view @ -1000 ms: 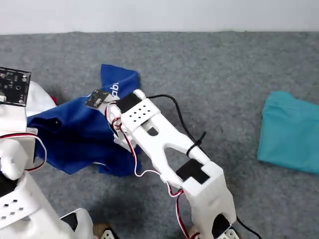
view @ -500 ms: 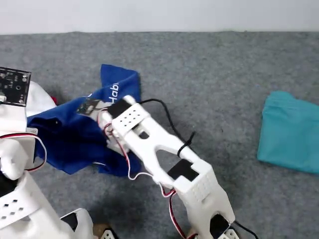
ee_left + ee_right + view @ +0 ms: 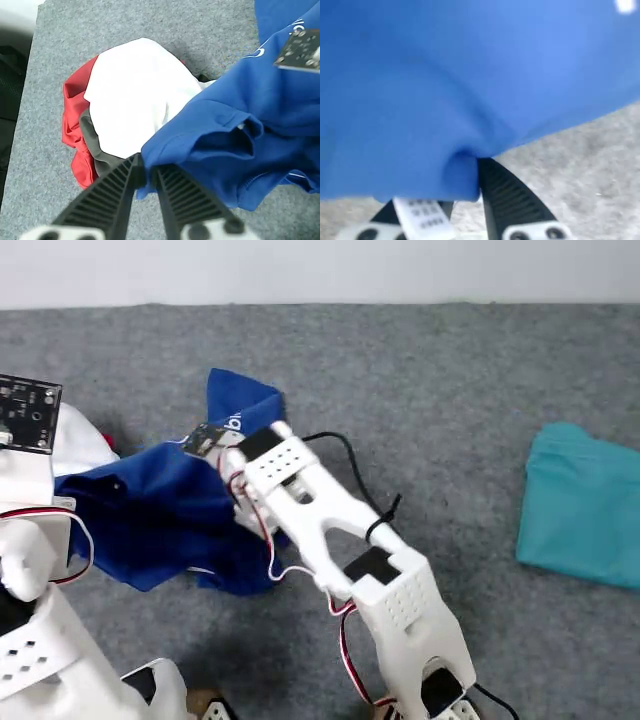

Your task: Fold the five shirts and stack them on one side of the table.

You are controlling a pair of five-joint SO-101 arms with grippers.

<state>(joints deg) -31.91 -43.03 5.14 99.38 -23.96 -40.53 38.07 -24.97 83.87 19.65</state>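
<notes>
A blue shirt [image 3: 165, 510] lies crumpled left of the table's middle, partly lifted. My left gripper [image 3: 146, 172] is shut on the blue shirt [image 3: 250, 135] at its edge, next to a heap of white [image 3: 135, 95], red [image 3: 75, 130] and grey [image 3: 95, 150] shirts. My right gripper [image 3: 470, 172] is shut on a fold of the blue shirt [image 3: 470, 90]; in the high view the right arm [image 3: 300, 500] reaches over the shirt from the front. A folded teal shirt [image 3: 585, 505] lies flat at the right side.
The table is covered in grey carpet [image 3: 440, 400], bare between the blue shirt and the teal one. A white wall [image 3: 320, 270] runs along the far edge. The left arm's body [image 3: 30, 570] stands at the front left.
The right arm moved slightly left over the blue shirt, then came back right and down, closing on the fold. The left arm has stayed still.
</notes>
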